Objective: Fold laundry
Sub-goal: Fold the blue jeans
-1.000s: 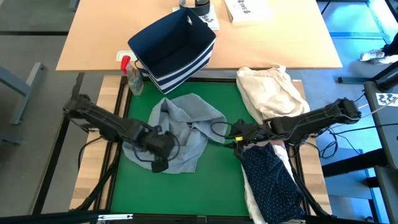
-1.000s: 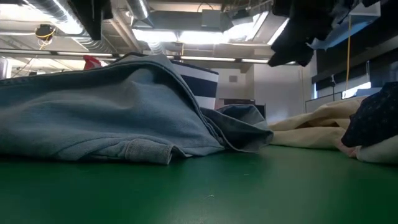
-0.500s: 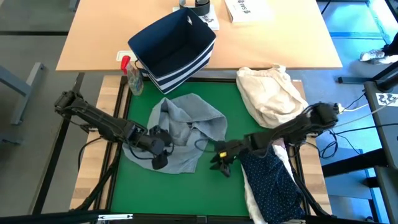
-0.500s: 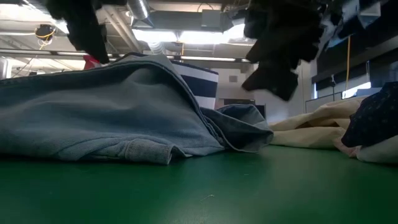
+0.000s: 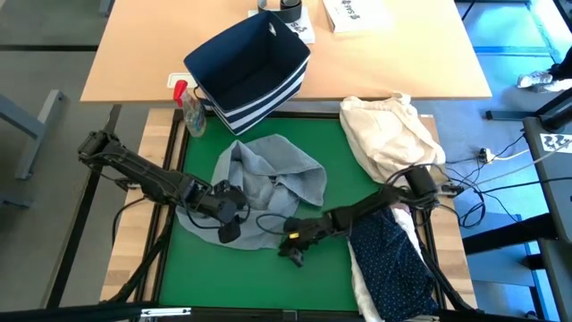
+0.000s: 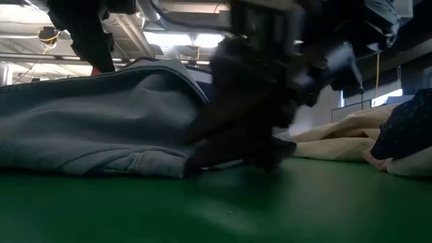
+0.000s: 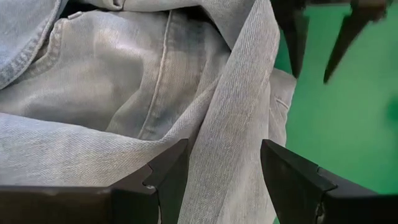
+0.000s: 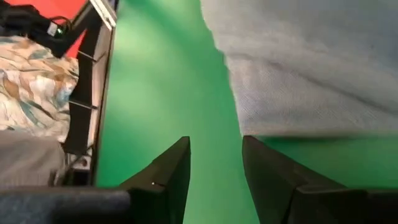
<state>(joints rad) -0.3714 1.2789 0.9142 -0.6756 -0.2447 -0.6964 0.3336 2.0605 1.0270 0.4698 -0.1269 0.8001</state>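
Observation:
Light grey jeans [image 5: 277, 170] lie crumpled on the green mat [image 5: 331, 152]. My left gripper [image 5: 228, 212] hangs over their near-left part, open, with a raised band of denim [image 7: 239, 118] between its fingers. My right gripper [image 5: 290, 251] is low over the mat at the jeans' near edge [image 8: 298, 118]. It is open, and only bare mat lies between its fingers [image 8: 216, 142]. In the low view it shows as a dark blur [image 6: 250, 128] in front of the jeans [image 6: 101, 121]. A navy white-dotted shirt [image 5: 389, 268] lies on white cloth at the near right. My left gripper comes from above, slanting down, with its open fingers [image 7: 174, 168] on either side of the denim band that runs over the jeans' near part. I cannot tell whether the fingers touch the cloth. The jeans lie slack on the mat.
A navy bin with white stripes [image 5: 250, 67] stands tipped at the mat's far edge, with a red-capped spray bottle [image 5: 188, 107] beside it. A cream-beige cloth bundle [image 5: 389, 134] fills the far right corner. A black frame [image 5: 165, 215] borders the mat. Bare mat lies between the jeans and the dotted shirt.
My right gripper has swung from beside the dotted shirt toward the table's left and near edges. It has sunk to the mat at the jeans' near edge. My left arm has sunk a little over the jeans. The jeans lie as before.

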